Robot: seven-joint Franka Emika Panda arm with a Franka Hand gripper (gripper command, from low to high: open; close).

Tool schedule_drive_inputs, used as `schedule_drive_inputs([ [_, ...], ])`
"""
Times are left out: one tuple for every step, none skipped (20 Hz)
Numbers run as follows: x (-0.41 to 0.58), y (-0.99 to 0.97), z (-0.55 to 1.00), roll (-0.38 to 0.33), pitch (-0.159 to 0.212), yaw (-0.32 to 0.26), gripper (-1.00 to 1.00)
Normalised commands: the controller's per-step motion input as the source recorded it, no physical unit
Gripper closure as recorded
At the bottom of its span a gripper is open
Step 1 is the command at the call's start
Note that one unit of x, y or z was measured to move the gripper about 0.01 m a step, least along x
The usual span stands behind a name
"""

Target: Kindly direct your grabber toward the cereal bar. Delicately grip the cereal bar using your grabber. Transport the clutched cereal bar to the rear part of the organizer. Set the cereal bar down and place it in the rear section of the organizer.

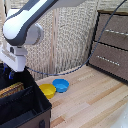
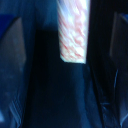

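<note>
My grabber (image 1: 12, 75), a white block on the thick white arm, reaches down into the black organizer (image 1: 35, 102) at the exterior view's left. Its blue fingertips show against the bin's dark inside. A yellow-brown striped flat thing (image 1: 12, 90) lies just under it inside the bin; I take it for the cereal bar. In the blurred wrist view the cereal bar (image 2: 74, 30) shows as an orange-red and white printed box against the organizer's dark floor (image 2: 60, 95), between dark walls. The fingers are opening and no longer hold it.
A yellow bowl (image 1: 48, 90) and a blue bowl (image 1: 61, 85) sit on the wooden table just beside the organizer. A brown drawer cabinet (image 1: 112, 45) stands at the exterior view's right. A black cable (image 1: 92, 55) hangs behind the arm.
</note>
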Motion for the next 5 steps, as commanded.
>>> schedule_drive_inputs([
  [0.000,-0.03,0.80,-0.028,0.121,-0.039,-1.00],
  [0.000,0.00,0.78,-0.025,0.119,-0.025,-1.00],
  [0.000,0.00,0.65,-0.011,0.115,-0.013,-1.00],
  [0.000,0.00,0.48,-0.044,0.096,-0.016,-1.00],
  [0.000,0.00,0.18,-0.021,0.012,-0.019,-1.00],
])
